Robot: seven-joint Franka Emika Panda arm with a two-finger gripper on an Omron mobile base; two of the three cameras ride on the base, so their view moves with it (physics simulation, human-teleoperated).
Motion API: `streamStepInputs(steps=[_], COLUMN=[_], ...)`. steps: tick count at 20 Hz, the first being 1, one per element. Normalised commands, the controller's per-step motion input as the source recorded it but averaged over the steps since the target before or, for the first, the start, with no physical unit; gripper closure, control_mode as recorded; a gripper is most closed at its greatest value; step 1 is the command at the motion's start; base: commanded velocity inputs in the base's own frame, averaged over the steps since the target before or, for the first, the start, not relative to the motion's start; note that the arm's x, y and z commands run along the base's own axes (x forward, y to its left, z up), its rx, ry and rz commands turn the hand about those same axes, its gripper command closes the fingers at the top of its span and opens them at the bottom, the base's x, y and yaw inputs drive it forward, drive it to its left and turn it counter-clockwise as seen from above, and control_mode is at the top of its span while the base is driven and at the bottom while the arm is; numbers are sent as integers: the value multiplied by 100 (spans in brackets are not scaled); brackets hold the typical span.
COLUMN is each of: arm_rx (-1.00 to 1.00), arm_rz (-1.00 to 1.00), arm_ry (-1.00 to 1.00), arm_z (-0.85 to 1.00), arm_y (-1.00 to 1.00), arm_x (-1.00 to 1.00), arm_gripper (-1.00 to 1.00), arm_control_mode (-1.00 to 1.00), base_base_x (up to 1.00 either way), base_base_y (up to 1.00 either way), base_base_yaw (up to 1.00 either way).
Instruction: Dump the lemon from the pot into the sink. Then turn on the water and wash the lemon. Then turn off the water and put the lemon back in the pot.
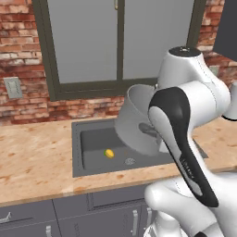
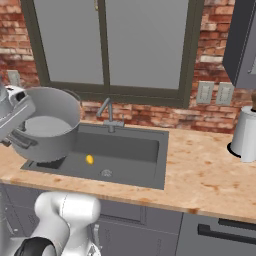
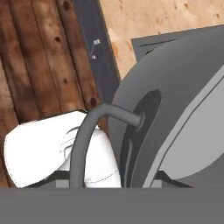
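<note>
Fingers: tips aren't visible, but the gripper (image 2: 10, 137) at left edge of right base view is gripping wide across the side handle and wall of the round matte grey metal pot (image 2: 47, 125); in hand view that curved grey handle (image 3: 94, 131) loops up from bottom centre and the pot wall fills the right side. So pot is held, lifted and tilted somewhat, mouth facing up, hanging over the near-left corner of the large dark grey rectangular sink (image 2: 150, 172). In left base view pot (image 1: 134, 118) sits centre frame, partly behind the white arm.

Small yellow oval lemon (image 2: 89, 159) lies on sink floor, left of centre, just beside the small round silver drain (image 2: 106, 173), not touching. Also seen in left base view, lemon (image 1: 109, 153).

Step, I'd judge: dump is done; pot inside looks empty. Next prob. calls for setting pot down upright on the speckled tan counter (image 2: 210, 180), letting go, then reaching to the slim grey gooseneck tap (image 2: 107, 114) at sink's back edge and pushing its side lever. No water running yet.
</note>
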Motion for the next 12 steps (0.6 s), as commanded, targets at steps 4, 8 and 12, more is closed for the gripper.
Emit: streamStepInputs(steps=[4,8,12], arm_rx=[-22,-14,-5], arm_rz=[-49,-41,-32], arm_ry=[0,0,7], arm_z=[-10,-10,-12], arm_y=[-78,-91,-95], arm_x=[2,22,40], arm_gripper=[100,100,100], arm_control_mode=[-100,-100,-100], base_base_x=[0,0,0], base_base_y=[0,0,0], base_base_yaw=[0,0,0])
